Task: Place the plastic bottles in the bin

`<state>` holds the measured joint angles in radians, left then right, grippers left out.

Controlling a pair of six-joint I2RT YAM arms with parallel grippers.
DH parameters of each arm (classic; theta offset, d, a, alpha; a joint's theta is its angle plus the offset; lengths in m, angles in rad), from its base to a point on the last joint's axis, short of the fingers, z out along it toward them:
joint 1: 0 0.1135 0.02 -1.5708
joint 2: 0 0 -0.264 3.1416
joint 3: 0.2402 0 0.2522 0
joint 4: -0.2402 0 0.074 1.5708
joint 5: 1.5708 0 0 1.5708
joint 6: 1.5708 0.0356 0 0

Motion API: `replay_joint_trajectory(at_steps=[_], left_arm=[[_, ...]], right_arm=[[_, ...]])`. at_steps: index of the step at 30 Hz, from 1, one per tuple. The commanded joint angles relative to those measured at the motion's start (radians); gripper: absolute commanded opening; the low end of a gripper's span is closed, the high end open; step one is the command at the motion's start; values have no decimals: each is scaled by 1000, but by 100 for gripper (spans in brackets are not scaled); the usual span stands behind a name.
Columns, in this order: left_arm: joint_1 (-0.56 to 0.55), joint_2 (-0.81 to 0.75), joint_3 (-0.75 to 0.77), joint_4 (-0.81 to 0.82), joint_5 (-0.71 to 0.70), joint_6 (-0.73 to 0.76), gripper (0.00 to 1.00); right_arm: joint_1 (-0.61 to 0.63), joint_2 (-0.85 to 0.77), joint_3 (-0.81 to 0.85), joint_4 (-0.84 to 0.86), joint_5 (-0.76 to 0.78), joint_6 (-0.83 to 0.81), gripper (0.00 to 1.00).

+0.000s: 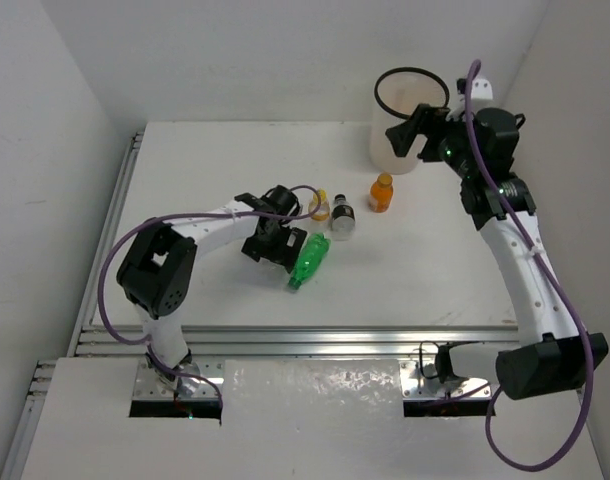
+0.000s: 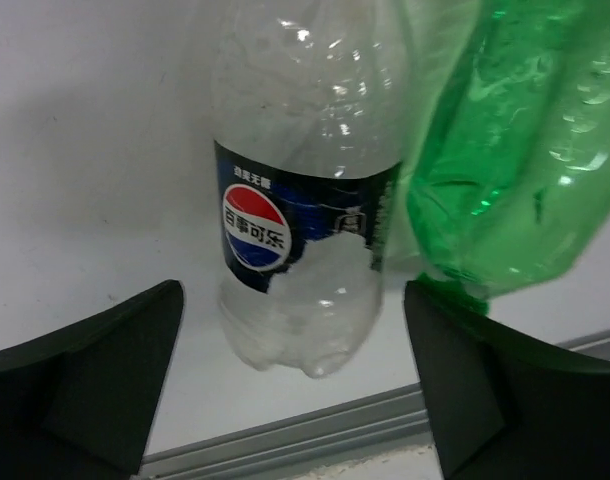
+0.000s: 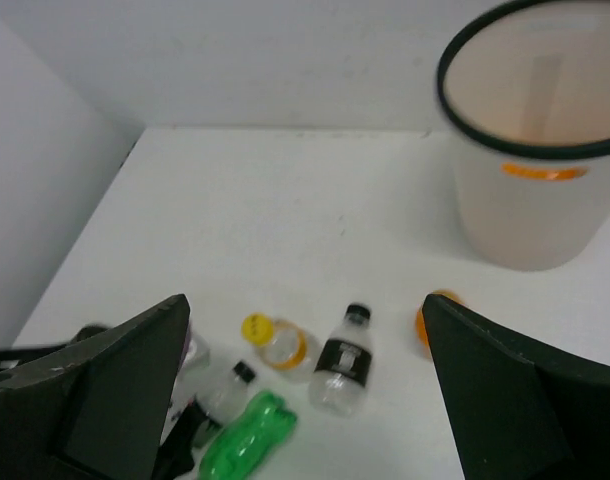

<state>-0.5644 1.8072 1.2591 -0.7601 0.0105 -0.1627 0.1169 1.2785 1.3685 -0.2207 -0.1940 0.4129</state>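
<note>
Between the spread black fingers of my left gripper (image 2: 291, 310), which pinch nothing, lies a clear thin-walled plastic bottle with a dark blue label (image 2: 303, 200). It rests on the smooth white table (image 1: 215, 160) with a translucent green plastic bottle (image 2: 515, 140) close along one side, though I cannot tell whether the two touch. Both look empty, so I judge them very light, springy and slick. A hard squeeze would dent them, and a glancing one would send them rolling. The straight labelled waist of the clear one seems the best place to close on, across its width and clear of the ribbed green wall. My right gripper (image 1: 405, 133) hangs high, fingers apart and empty, just beside the tall white translucent bin with a black rim (image 3: 525, 220), which stands at the far right, well apart from these bottles.
</note>
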Motion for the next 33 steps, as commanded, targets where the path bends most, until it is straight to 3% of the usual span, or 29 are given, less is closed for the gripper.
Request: replay_joint_trajectory(at_steps=[1,2,3,5,6,11,14,15,19,20,24,29,33], left_arm=[[-6,50,-9,50,-64,-27,84],[-6,69,-9,51,-69,-43,78],[-8,82,-10,61,-70,-47,65],[-8,113,-15,68,-89,-73,55],[-8,118,-13,62,-96,-80,38],[-6,22,-41,39,-187,-150,0],[-8,-96,-58,16,-244,-193,0],[-8,-176,-67,30,-238,-195,0],[-9,-422,-157,235,18,-138,0],[-9,-475,-211,290,126,-127,0],[-9,-707,-279,528,316,-146,0],[-11,-804,-326,711,569,-195,0],[-12,-810,-329,809,628,-221,0]], right_arm=[[58,-2,-103,43,-64,20,99],[69,-17,-109,41,-58,15,99],[79,-21,-114,40,-59,14,99],[104,-27,-121,38,-58,7,99],[112,-28,-121,34,-59,6,99],[139,-25,-154,64,-161,29,99],[152,-8,-177,118,-295,61,99],[152,2,-190,197,-429,85,99],[171,36,-288,498,-695,301,99],[181,42,-301,553,-715,382,99],[259,71,-318,743,-777,474,99],[332,87,-287,686,-697,428,99],[395,122,-244,678,-725,423,98]])
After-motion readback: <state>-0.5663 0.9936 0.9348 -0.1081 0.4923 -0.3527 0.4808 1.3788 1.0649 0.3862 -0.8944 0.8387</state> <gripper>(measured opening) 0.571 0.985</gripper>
